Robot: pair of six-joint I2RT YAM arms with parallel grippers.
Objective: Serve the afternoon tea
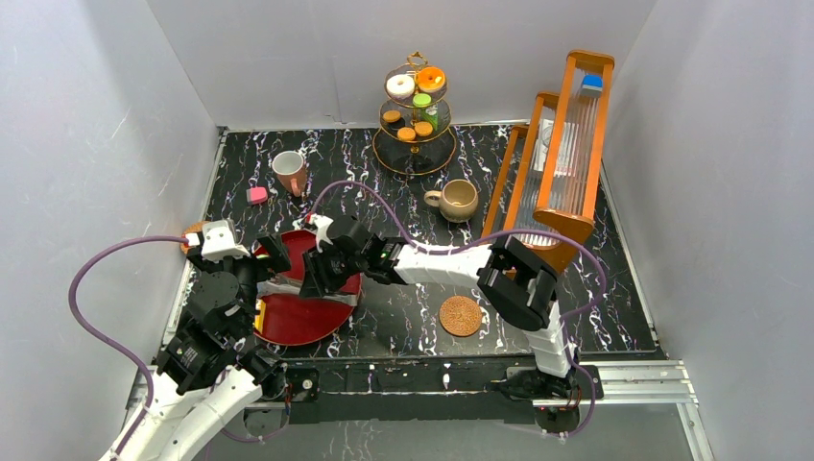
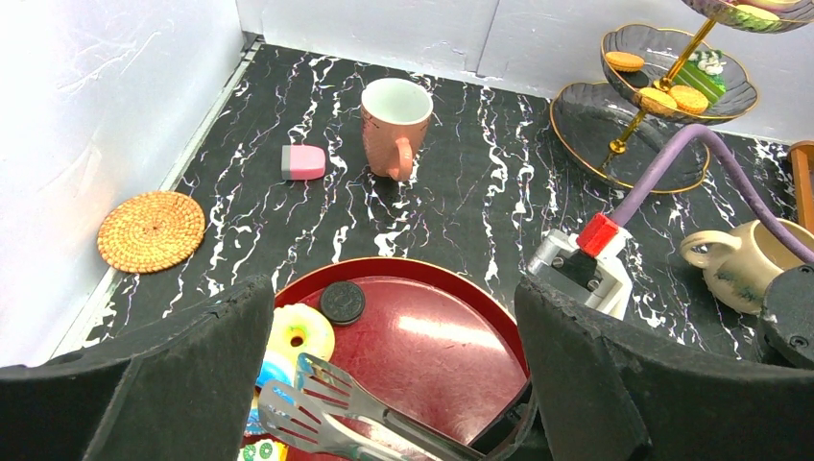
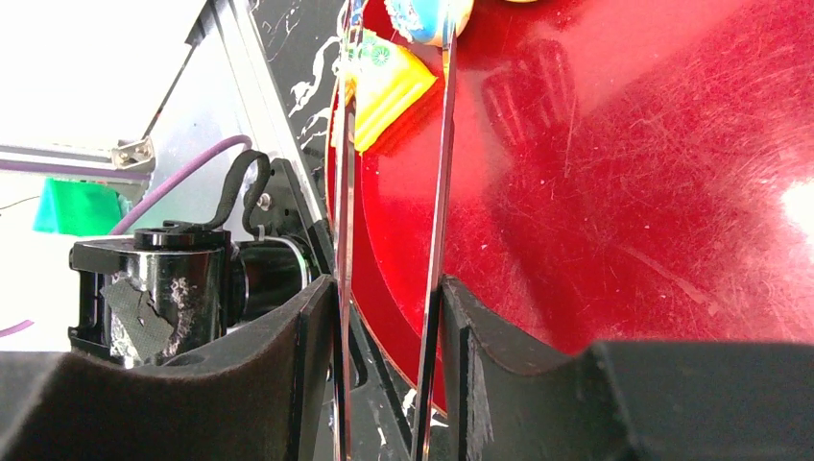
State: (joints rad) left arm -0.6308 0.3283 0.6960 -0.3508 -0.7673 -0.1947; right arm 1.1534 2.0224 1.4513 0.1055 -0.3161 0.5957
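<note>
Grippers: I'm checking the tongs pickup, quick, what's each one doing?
Left gripper: open, empty.
Right gripper: holding the tongs.

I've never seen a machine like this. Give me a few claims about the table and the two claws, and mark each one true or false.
1. The right gripper holds the tongs between its fingers. True.
2. The left gripper is clamped on the pink mug. False: it is open and holds nothing; the mug stands upright on the table beyond it.
3. A dark round cookie lies on the red tray. True.
4. A mug sits on each woven coaster. False: both the left coaster and the right coaster are bare.
5. The gold stand is empty. False: its upper tiers hold pastries.
</note>
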